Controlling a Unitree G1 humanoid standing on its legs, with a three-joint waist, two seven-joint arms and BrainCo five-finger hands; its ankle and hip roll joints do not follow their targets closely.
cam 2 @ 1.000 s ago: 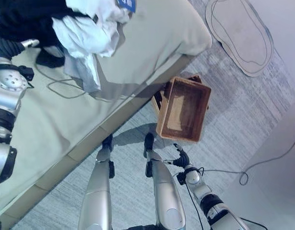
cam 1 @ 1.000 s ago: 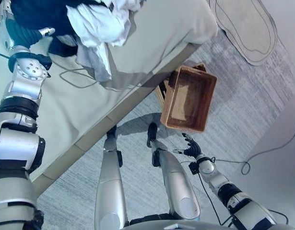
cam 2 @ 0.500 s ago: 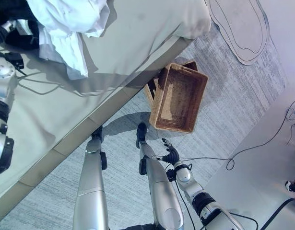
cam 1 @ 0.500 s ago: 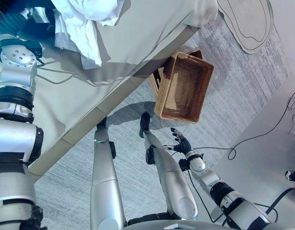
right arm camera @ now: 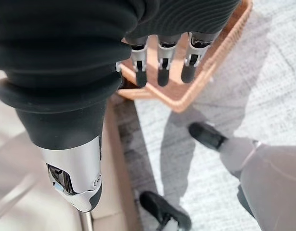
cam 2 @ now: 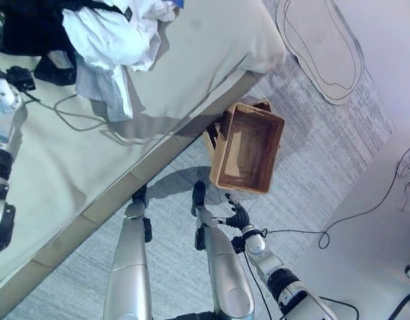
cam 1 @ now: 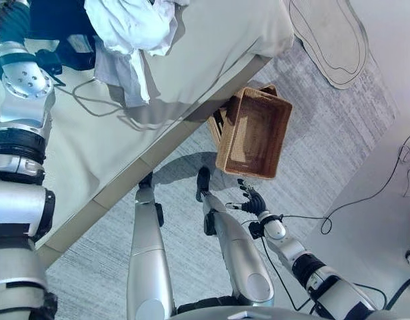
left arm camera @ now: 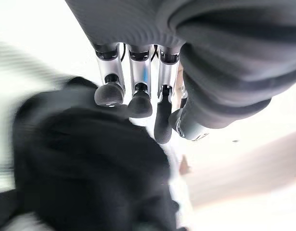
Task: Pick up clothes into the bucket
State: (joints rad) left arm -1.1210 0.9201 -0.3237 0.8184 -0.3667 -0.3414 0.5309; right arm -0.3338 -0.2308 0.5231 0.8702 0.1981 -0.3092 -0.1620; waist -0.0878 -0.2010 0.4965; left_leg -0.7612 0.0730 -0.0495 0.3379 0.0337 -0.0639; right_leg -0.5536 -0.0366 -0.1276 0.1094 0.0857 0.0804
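A bundle of clothes lies on the bed at the upper left: a white garment (cam 1: pixel 133 25) with a grey piece below it, and a dark navy garment (cam 1: pixel 58 19). In the left wrist view my left hand (left arm camera: pixel 160 96) has its fingers and thumb curled above the dark garment (left arm camera: pixel 90 168). An empty wicker basket (cam 1: pixel 231 130) stands on the floor against the bed's side. My right hand (cam 1: pixel 253 200) hovers low over the carpet just in front of the basket, fingers straight; its wrist view shows them over the basket's rim (right arm camera: pixel 212 60).
The bed (cam 1: pixel 211 47) with a beige cover runs diagonally across the upper left. A pale oval mat (cam 1: pixel 331 40) lies on the grey carpet at the top right. Loose cables (cam 1: pixel 365 200) trail over the floor to the right of the basket.
The whole picture has shifted as the head moved. The clothes bundle stays at my left hand, and my right hand keeps its place in front of the basket.
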